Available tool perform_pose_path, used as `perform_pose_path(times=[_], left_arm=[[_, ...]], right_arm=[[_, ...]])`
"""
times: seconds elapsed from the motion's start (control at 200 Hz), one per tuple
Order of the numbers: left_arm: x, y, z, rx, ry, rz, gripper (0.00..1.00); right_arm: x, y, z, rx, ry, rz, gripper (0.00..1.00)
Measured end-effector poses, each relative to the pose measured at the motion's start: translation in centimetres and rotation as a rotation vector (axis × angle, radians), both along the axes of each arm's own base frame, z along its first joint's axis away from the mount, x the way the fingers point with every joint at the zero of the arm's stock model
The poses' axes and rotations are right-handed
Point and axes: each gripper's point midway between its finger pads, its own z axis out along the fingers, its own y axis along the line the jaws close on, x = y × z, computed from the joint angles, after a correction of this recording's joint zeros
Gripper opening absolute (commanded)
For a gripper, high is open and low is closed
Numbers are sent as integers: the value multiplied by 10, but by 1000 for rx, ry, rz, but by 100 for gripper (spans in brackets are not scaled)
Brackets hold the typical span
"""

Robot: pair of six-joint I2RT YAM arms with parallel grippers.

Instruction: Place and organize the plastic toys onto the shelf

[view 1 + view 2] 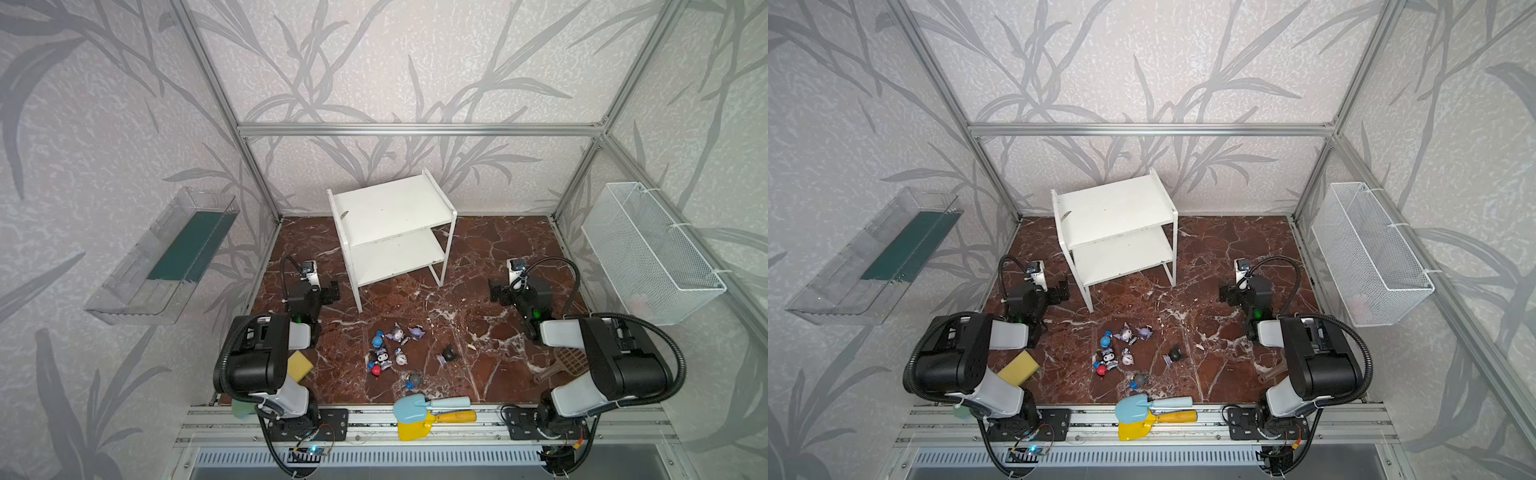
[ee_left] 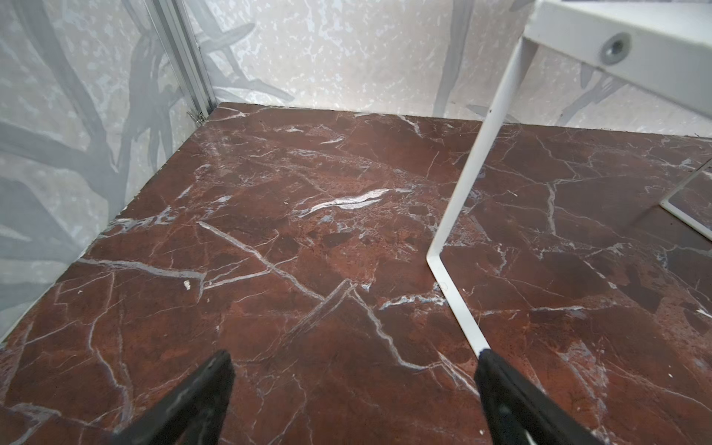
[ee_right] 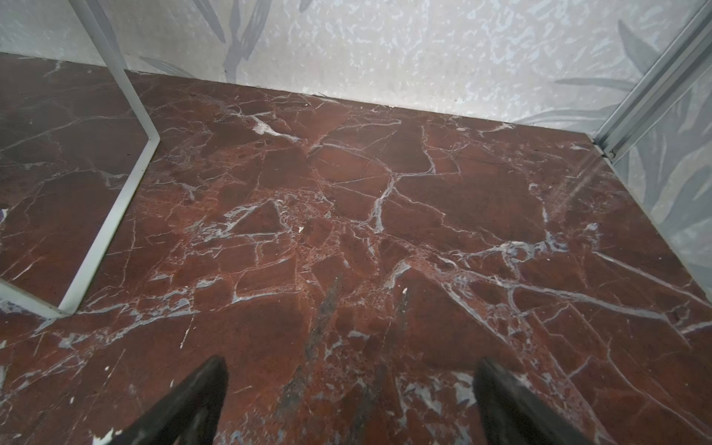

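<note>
Both top views: shelf (image 1: 390,212) (image 1: 1113,216) stands at back centre of table (image 1: 498,257). Toys (image 1: 388,353) (image 1: 1117,353) lie loose on the table in front of the shelf, between the arms, with one black toy (image 1: 448,354) apart to the right and another near the shovels (image 1: 432,411). Left gripper (image 1: 332,291) hangs near the shelf's front left leg; right gripper (image 1: 496,293) is off to the shelf's right. Left wrist: left gripper (image 2: 354,354) fingers wide, holding nothing, over table; a leg of the shelf (image 2: 477,165) is near one finger. Right wrist: right gripper (image 3: 352,362) fingers wide, holding nothing; shelf (image 3: 115,215) leg apart.
</note>
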Motion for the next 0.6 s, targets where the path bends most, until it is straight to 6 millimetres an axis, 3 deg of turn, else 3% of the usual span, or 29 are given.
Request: perform_pose_path(times=[0.6], left_arm=[[0,0,0,0,0,0,99]], right_arm=[[0,0,0,5,0,6,99]])
